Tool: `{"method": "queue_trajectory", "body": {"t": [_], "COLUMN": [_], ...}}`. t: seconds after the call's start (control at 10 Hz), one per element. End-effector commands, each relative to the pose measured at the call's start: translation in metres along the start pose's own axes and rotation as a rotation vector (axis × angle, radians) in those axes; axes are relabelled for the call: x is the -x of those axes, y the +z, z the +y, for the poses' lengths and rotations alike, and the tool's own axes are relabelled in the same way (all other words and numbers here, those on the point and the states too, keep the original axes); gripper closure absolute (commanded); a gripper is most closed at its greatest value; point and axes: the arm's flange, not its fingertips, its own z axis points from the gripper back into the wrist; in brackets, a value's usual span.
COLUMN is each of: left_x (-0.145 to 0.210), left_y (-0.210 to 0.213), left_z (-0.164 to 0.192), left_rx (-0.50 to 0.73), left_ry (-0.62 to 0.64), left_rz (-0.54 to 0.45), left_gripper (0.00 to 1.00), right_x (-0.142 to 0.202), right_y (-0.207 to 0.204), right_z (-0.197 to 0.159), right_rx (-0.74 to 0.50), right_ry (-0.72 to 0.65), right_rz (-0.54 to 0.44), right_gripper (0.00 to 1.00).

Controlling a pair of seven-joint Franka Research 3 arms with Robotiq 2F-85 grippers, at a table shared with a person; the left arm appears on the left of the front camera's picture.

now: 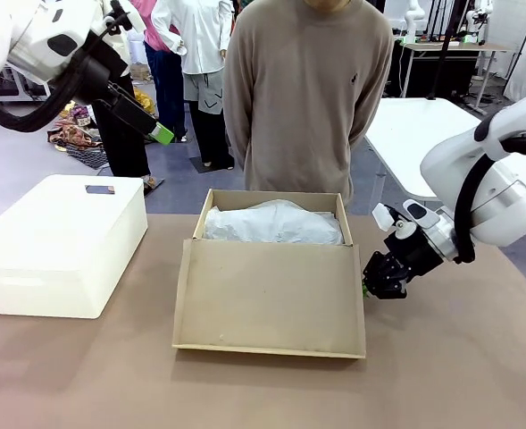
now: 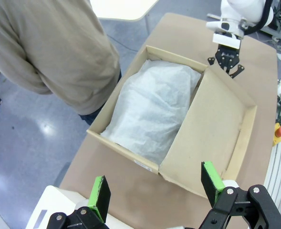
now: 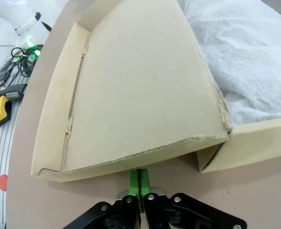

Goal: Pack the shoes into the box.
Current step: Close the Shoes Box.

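The box (image 1: 271, 268) lies open, tissue-filled; the closed right end effector (image 1: 367, 288) at the flap lid's (image 3: 135, 90) edge should lift steadily, while the open left end effector (image 2: 154, 188) hovers.

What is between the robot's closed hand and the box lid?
Nothing visible. The right gripper, shut and empty, sits low at the side edge of the lid of the box, with only bare table between them. White tissue paper fills the box. The left gripper hangs open, high above.
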Motion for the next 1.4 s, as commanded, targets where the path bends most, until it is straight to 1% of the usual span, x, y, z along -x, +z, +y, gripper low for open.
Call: {"method": "queue_trajectory", "body": {"t": [0.0, 0.2, 0.4, 0.8, 1.1, 1.3], "left_x": [0.001, 0.001, 0.001, 0.001, 0.001, 0.001], "left_y": [0.001, 0.001, 0.001, 0.001, 0.001, 0.001], "left_z": [0.002, 0.002, 0.002, 0.002, 0.002, 0.002], "left_rx": [0.018, 0.018, 0.018, 0.018, 0.018, 0.018], "left_ry": [-0.012, -0.012, -0.012, -0.012, -0.012, -0.012], "left_rz": [-0.021, -0.021, -0.021, -0.021, -0.021, -0.021], "left_gripper": [0.00, 0.00, 0.00, 0.00, 0.00, 0.00], "right_x": [0.001, -0.005, -0.010, -0.013, -0.018, -0.021], "right_y": [-0.008, -0.003, 0.003, 0.003, 0.010, 0.017], "right_z": [-0.005, 0.000, 0.006, 0.012, 0.015, 0.016], "right_rx": [-0.002, -0.045, -0.083, -0.110, -0.136, -0.118], "right_ry": [0.046, 0.047, 0.049, 0.044, 0.039, 0.027], "right_rz": [-0.057, -0.119, -0.155, -0.205, -0.315, -0.366], "right_gripper": [1.00, 1.00, 1.00, 1.00, 1.00, 1.00]}}
